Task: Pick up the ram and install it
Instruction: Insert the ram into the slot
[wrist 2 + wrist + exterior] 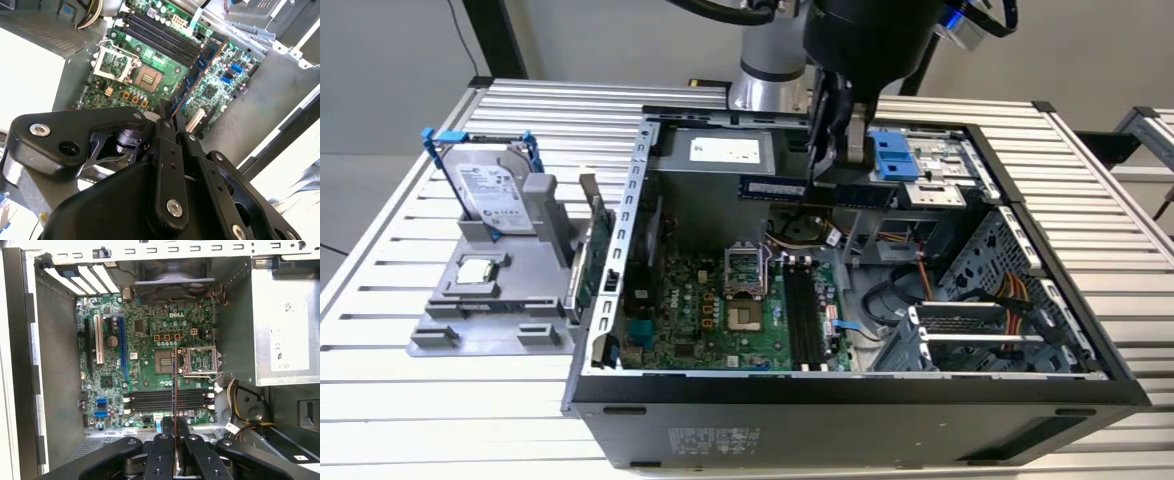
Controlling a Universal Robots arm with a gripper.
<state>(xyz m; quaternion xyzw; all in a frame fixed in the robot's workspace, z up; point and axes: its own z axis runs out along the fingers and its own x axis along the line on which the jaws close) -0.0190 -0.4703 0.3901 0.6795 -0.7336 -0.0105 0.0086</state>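
Ram [173,385] clamped in end effector [175,426], over mobo [150,340].

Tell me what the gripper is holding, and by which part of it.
The gripper holds the ram, pinched near the middle of its length and hanging above the motherboard.

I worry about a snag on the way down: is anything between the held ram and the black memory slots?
Nothing visible does. The tool holds the ram over the motherboard, and the black memory slots lie empty and uncovered; the cables sit off to the side.
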